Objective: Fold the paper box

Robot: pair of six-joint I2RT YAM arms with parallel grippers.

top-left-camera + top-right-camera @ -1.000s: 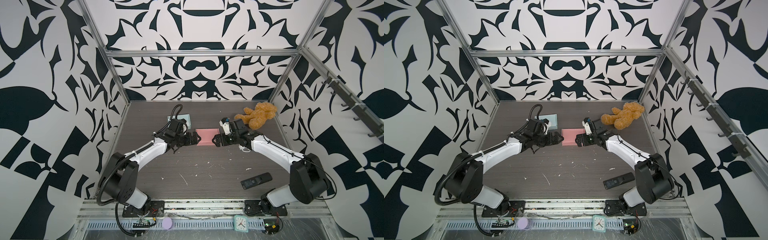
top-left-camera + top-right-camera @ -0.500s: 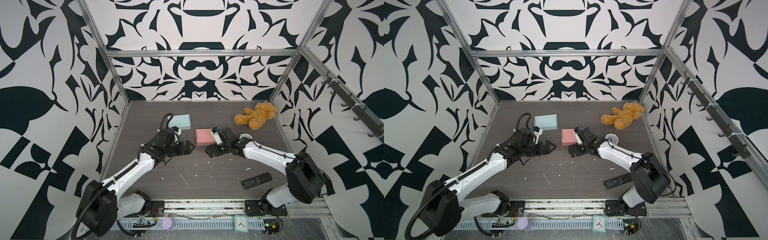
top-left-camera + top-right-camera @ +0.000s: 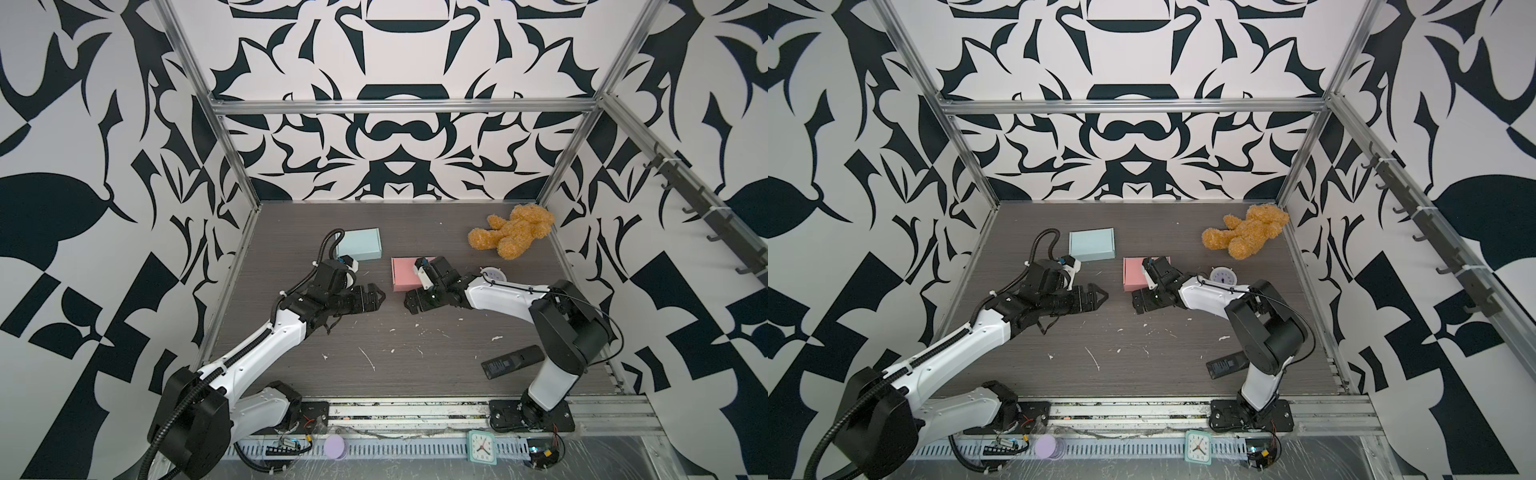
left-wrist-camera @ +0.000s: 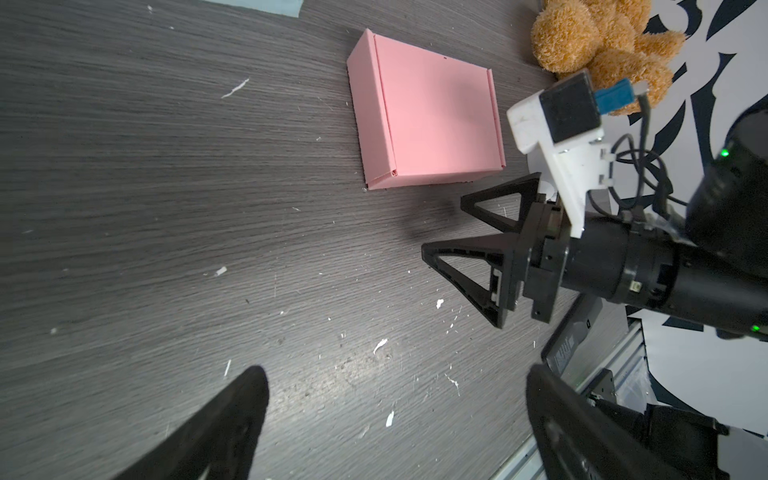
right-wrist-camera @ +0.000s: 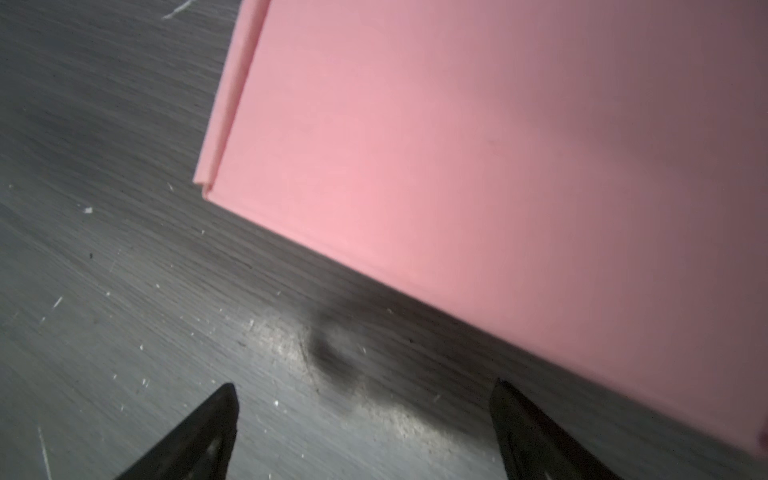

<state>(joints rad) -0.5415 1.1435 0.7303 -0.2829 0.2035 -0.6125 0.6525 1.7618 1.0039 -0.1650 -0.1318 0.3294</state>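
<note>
You're looking at the pink paper box (image 3: 402, 275) lying flat and closed near the middle of the dark wood-grain worktop (image 3: 415, 353). It's matte card with crisp straight edges. Your right claw (image 3: 410, 302) is hanging just in front of its near edge, jaws spread wide and gripping nothing, with a sliver of worktop showing between claw and card. Your left claw (image 3: 377, 295) is hovering off to the left, likewise spread and empty, and bare worktop is lying between the two.

In both top views the right arm (image 3: 498, 293) is covering the box's right part. The left wrist view is showing you the whole box (image 4: 432, 120), with a fold seam running down each short side. The right wrist view is giving you a doubled flap edge at one corner. The pale blue box (image 3: 358, 244) is sitting apart at the rear left. White scraps (image 3: 368, 357) are dotting the front.
</note>
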